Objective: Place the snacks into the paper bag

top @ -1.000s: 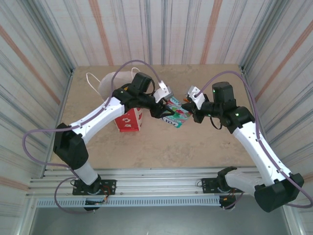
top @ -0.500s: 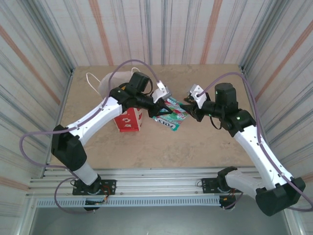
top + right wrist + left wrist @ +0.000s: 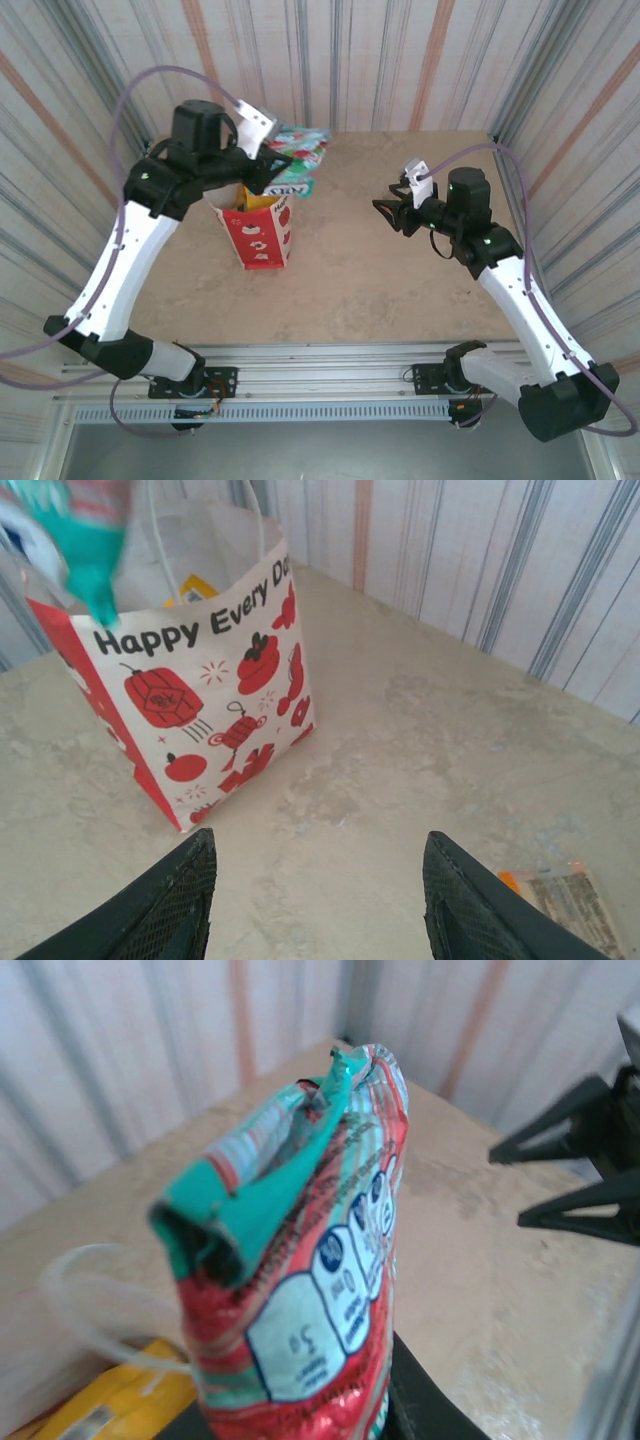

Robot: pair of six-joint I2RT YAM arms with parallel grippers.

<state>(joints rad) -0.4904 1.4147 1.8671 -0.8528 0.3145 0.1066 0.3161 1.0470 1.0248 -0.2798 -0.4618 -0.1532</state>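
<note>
- A green and red snack packet [image 3: 303,148] is held in the air, up near the open mouth of the paper bag [image 3: 262,238]. In the overhead view it sits toward the bag's right rear edge. I cannot tell whether it is directly over the opening.
- In the left wrist view the packet [image 3: 300,1260] is upright and crumpled at its top edge.
- The left gripper [image 3: 268,165] is clamped on this packet's lower end, with its arm raised high.
- The white bag, with red prints and a red side, stands upright on the table [image 3: 380,290], in the left rear part.
- The right wrist view shows black lettering along the bag's [image 3: 210,700] rim. A yellow packet [image 3: 195,588] lies inside.
- A white cord handle [image 3: 90,1300] curves beside the bag's mouth.
- A wide stretch of bare tabletop lies between the bag and the right gripper [image 3: 393,213], and more in front of the bag.
- The right gripper [image 3: 320,845] has its fingers spread wide and grasps nothing. It is high over the table, well apart from the bag.
- An orange packet [image 3: 560,900] lies flat on the table just beyond the right finger.
- Striped walls [image 3: 400,70] close the table on the left, right and rear sides.
</note>
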